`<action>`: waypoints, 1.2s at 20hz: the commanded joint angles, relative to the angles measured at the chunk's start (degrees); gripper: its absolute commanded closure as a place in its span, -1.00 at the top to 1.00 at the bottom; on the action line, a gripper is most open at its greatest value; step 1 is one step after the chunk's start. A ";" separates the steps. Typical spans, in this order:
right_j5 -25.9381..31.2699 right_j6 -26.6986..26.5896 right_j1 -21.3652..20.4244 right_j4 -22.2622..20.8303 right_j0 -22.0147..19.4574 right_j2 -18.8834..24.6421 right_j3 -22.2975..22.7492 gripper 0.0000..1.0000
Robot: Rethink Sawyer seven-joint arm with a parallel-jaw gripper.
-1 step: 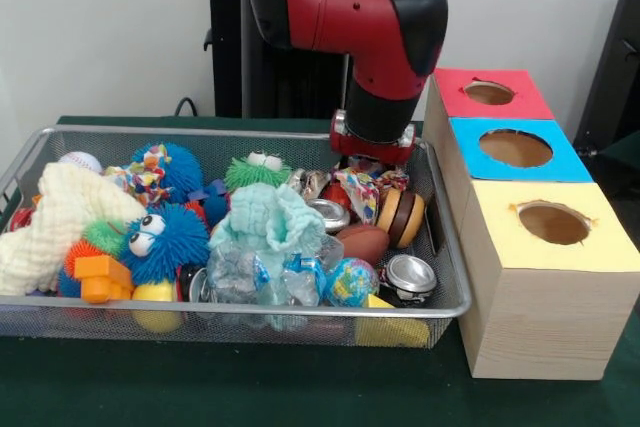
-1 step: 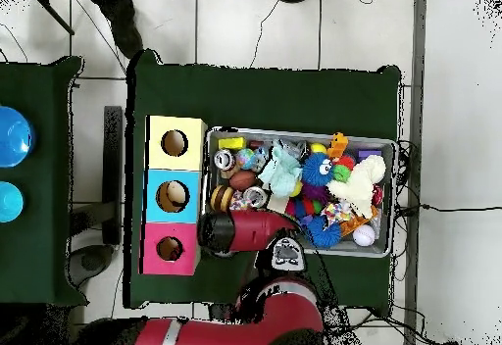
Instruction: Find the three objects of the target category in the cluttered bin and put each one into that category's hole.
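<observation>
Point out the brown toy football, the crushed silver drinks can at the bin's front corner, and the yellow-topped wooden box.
Brown toy football (image 1: 363, 242), front view, upper side.
Crushed silver drinks can (image 1: 409, 276), front view, top face.
Yellow-topped wooden box (image 1: 500, 235), front view, yellow top.

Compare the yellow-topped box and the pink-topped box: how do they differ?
The yellow-topped box sits nearest the front camera; the pink-topped box sits farthest back, beside the arm. The yellow one's pale wood side shows fully; the pink one's side is mostly hidden behind the blue-topped box. Both have one round hole on top and stand in one row beside the wire bin.
</observation>
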 commanded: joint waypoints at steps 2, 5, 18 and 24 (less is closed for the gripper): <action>-38.45 13.34 8.30 0.01 1.19 -4.72 -11.27 1.00; -41.88 13.79 5.94 -2.27 -5.19 2.55 -7.27 1.00; -36.99 9.96 3.13 -5.60 -13.54 12.20 -2.59 1.00; -37.21 7.53 3.33 -7.03 -12.49 10.62 -4.30 1.00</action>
